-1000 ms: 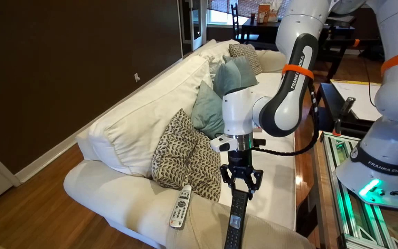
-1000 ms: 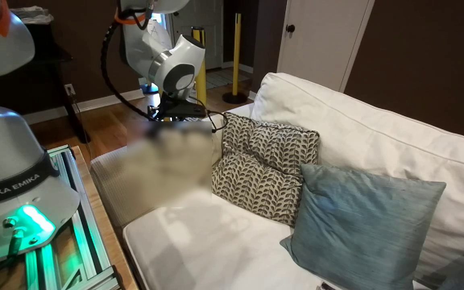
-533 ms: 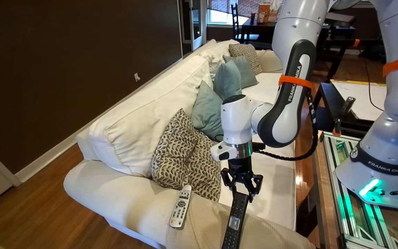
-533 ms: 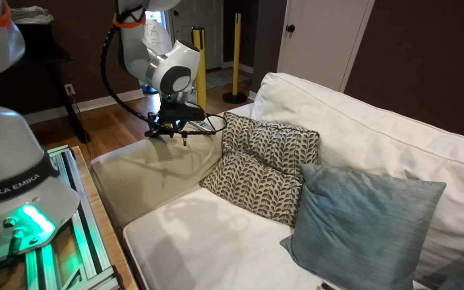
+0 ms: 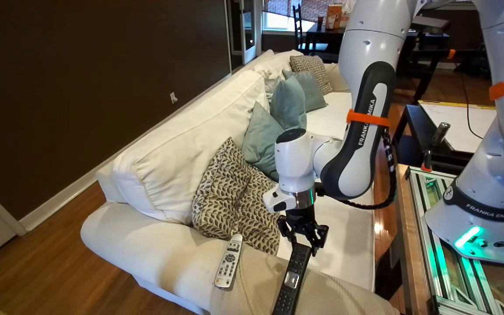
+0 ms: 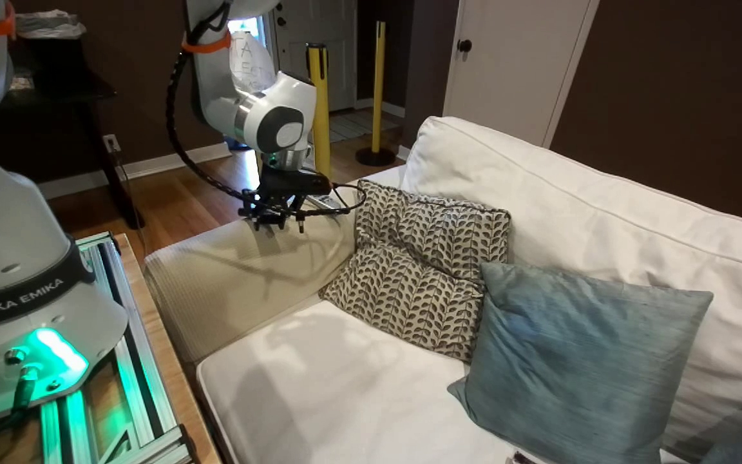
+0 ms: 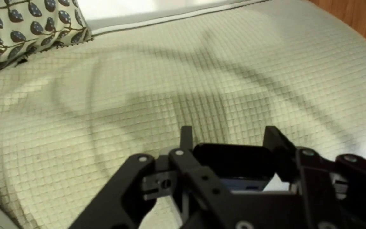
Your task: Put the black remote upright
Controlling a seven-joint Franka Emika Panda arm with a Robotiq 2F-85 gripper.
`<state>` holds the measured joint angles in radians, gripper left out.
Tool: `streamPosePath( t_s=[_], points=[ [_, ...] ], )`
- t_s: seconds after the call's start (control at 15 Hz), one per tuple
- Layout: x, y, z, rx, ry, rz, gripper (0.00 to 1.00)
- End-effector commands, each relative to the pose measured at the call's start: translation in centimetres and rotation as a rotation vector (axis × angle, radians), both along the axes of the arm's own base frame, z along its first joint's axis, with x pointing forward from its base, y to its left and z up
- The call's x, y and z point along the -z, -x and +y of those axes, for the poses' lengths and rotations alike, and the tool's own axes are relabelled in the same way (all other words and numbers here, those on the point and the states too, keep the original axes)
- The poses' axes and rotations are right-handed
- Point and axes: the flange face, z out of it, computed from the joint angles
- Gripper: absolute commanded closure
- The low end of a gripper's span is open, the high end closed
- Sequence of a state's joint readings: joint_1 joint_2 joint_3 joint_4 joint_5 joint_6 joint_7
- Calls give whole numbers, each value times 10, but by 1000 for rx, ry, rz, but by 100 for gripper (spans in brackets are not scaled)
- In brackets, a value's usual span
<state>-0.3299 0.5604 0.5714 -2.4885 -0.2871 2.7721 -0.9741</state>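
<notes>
The black remote (image 5: 292, 280) is long and slim, with a small silvery patch in its middle. My gripper (image 5: 304, 247) is shut on its upper end in an exterior view. The remote slants from the fingers down and left over the sofa's armrest (image 5: 335, 291), its lower end at the frame's bottom edge. I cannot tell whether it touches the armrest. In the wrist view, the remote's dark end (image 7: 233, 159) lies between the two fingers (image 7: 228, 128). In an exterior view, the gripper (image 6: 277, 216) is above the armrest, and the remote cannot be made out.
A silver-grey remote (image 5: 228, 262) lies on the armrest, left of the black one. A leaf-patterned pillow (image 5: 239, 201) leans beside the armrest, with a blue pillow (image 6: 590, 361) past it. The robot's wooden table (image 6: 171, 386) borders the sofa. A cable loop (image 6: 351, 196) hangs by the gripper.
The arm and gripper have come lower and a little left in an exterior view. The black remote has moved with them, and its lower end has swung left, so it slants more.
</notes>
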Motion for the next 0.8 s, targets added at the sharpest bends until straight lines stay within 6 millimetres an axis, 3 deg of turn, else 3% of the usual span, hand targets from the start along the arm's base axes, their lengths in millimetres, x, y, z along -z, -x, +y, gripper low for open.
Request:
streamPosePath(
  t_s=[0.0,0.73],
  points=[
    [3,-9,2,-8,43,-34,67],
    [21,-14,15,-60,123,-49,67]
  ],
)
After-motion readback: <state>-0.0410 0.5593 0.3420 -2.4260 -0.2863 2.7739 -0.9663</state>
